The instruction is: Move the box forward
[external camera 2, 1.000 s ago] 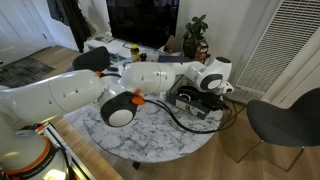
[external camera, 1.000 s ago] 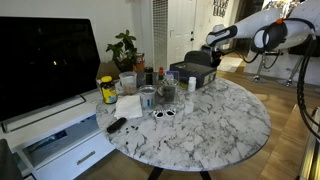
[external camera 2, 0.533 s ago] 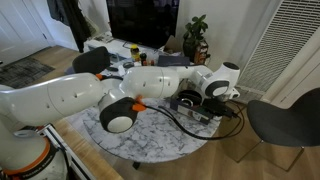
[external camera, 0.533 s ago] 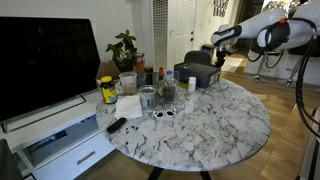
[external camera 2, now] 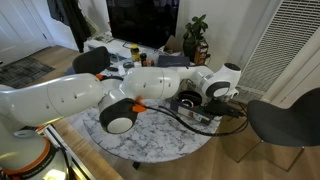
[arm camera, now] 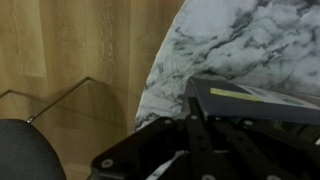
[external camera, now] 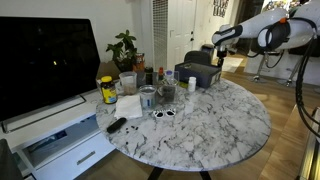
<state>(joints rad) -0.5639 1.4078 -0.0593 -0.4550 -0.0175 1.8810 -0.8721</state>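
The dark grey-blue box (external camera: 195, 72) lies at the far edge of the round marble table (external camera: 215, 125). My gripper (external camera: 214, 58) is at the box's far side, right against it. In the wrist view the box (arm camera: 262, 100) fills the right side and my dark fingers (arm camera: 190, 118) meet in one bar that touches its near corner, so the gripper looks shut on the box's thin wall. In an exterior view my arm hides most of the box (external camera 2: 197, 110), and the gripper (external camera 2: 226, 97) is by the table edge.
Several jars and bottles, a yellow-lidded jar (external camera: 107, 90), a glass (external camera: 148, 97) and a remote (external camera: 117, 125) stand left of the box. A plant (external camera: 125, 48) and a white TV stand (external camera: 55, 135) are nearby. A dark chair (external camera 2: 285, 118) stands beyond the table edge.
In the first half second the gripper and the box shifted slightly along the table's far edge. Since then nothing has visibly moved.
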